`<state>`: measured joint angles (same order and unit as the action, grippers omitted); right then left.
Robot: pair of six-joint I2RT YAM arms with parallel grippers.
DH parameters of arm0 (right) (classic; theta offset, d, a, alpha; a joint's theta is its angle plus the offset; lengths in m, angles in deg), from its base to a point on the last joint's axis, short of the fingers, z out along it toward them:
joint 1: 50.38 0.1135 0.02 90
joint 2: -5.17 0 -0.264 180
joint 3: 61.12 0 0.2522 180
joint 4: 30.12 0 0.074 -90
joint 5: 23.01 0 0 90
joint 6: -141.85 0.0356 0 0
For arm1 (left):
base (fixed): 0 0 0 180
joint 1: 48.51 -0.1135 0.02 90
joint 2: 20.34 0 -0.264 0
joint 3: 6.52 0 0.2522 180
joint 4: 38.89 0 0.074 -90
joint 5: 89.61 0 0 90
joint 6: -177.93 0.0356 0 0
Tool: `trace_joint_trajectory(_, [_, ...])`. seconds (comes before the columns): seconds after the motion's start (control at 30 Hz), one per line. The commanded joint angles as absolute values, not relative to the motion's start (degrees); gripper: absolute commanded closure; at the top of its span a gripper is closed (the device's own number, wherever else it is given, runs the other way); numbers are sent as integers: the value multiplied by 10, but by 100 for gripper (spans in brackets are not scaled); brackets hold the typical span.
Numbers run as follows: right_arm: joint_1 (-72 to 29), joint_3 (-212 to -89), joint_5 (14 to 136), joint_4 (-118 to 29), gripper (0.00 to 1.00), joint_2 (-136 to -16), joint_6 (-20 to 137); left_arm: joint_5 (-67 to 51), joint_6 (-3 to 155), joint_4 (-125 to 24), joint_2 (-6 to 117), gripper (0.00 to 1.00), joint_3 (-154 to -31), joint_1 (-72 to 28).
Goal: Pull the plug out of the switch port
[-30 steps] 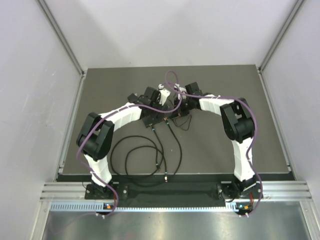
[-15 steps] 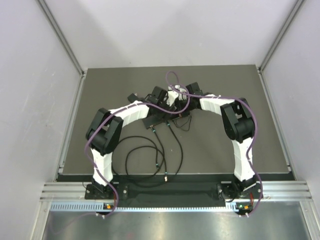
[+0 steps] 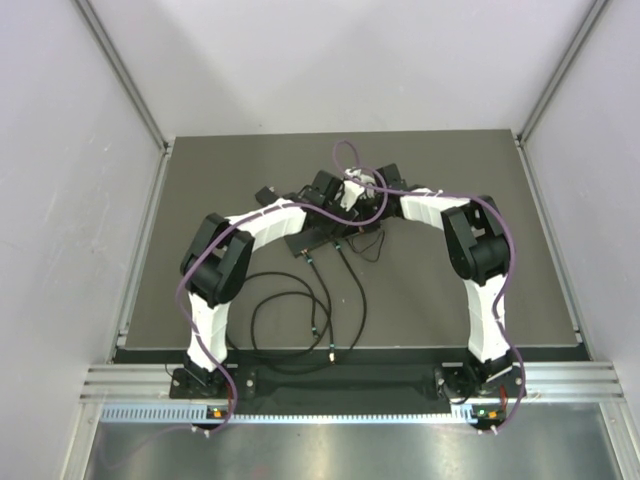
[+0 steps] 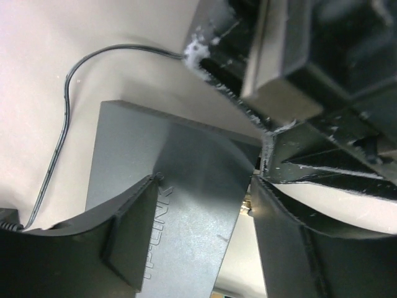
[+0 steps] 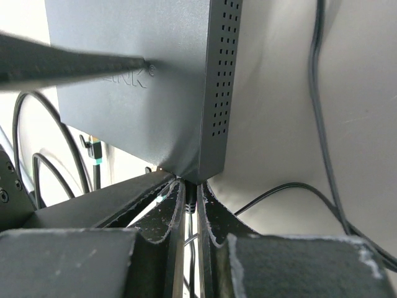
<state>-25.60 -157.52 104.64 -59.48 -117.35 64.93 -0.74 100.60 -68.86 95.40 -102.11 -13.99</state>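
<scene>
Two risks: right gripper (image 5: 192, 186) pinched narrow on plug (image 5: 193, 205) at 6 o'clock of switch (image 5: 136, 62) (plug barely visible), may slip; left gripper (image 4: 205, 186) wide, straddling switch, unclamped, so it could drag.

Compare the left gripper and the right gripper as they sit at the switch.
The left gripper is open wide; the right gripper is nearly shut, seemingly pinching a plug. The left spreads over the flat top of the switch; the right sits at its corner edge. Both are black and at the switch.
</scene>
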Motion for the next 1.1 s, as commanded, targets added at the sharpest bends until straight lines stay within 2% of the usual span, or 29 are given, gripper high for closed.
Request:
trace_joint_trajectory(0.0, [-254,-1573,1090,-603,100,-1171,656,52,998,-713,1002,37,-1038,-149])
trace_joint_trajectory(0.3, [-251,-1528,1043,-604,100,-1148,652,90,955,-731,1027,42,-1040,-168])
trace_joint_trajectory(0.37, [-252,-1510,1012,-604,100,-1141,652,83,943,-747,1041,45,-1052,-175])
trace_joint_trajectory(0.7, [-237,-1483,865,-612,100,-1097,618,74,956,-750,1041,45,-1051,-182])
trace_joint_trajectory(0.87, [-238,-1470,914,-594,100,-1088,620,60,960,-739,1025,44,-1035,-183])
trace_joint_trajectory(1.07, [-287,-1478,968,-529,100,-1090,686,17,963,-704,970,40,-998,-178])
